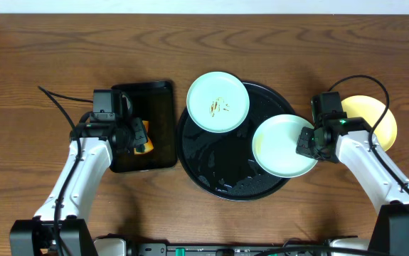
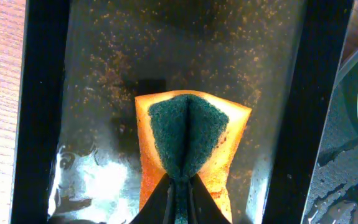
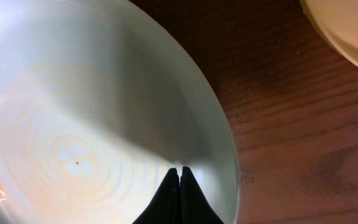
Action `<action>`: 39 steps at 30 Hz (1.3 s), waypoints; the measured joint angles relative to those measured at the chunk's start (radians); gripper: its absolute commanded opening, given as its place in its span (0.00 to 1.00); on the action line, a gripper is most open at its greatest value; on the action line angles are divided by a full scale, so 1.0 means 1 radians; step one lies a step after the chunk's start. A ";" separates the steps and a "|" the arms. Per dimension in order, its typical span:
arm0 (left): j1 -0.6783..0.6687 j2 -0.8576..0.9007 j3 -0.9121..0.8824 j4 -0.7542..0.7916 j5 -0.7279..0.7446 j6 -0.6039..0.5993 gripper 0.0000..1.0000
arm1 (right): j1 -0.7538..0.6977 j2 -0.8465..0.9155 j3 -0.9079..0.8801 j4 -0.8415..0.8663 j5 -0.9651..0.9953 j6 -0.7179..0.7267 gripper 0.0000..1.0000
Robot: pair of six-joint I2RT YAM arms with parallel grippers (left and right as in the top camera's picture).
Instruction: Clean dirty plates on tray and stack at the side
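A pale mint plate [image 1: 218, 103] with thin brown smears lies at the back of the round black tray [image 1: 211, 163]. A second mint plate [image 1: 279, 146], smeared with yellow, overhangs the tray's right rim. In the right wrist view this plate [image 3: 73, 124] fills the left part of the picture. My right gripper [image 1: 307, 142] is shut, its tips [image 3: 180, 169] over the plate's inner slope just inside the right rim, with nothing seen between the fingers. A pale yellow plate [image 1: 378, 117] rests on the table right of the tray. My left gripper [image 2: 180, 186] is shut on an orange sponge [image 2: 188, 130] with a green scouring face.
The sponge hangs over a smaller rectangular black tray [image 1: 158, 107], wet and speckled, left of the round tray. The round tray's floor is wet. The yellow plate's edge [image 3: 347, 31] shows at the top right of the right wrist view, with bare wood between it and the mint plate.
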 measured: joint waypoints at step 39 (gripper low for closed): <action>0.000 0.000 0.000 0.000 0.000 0.000 0.08 | -0.032 -0.108 -0.131 0.142 -0.043 -0.070 0.07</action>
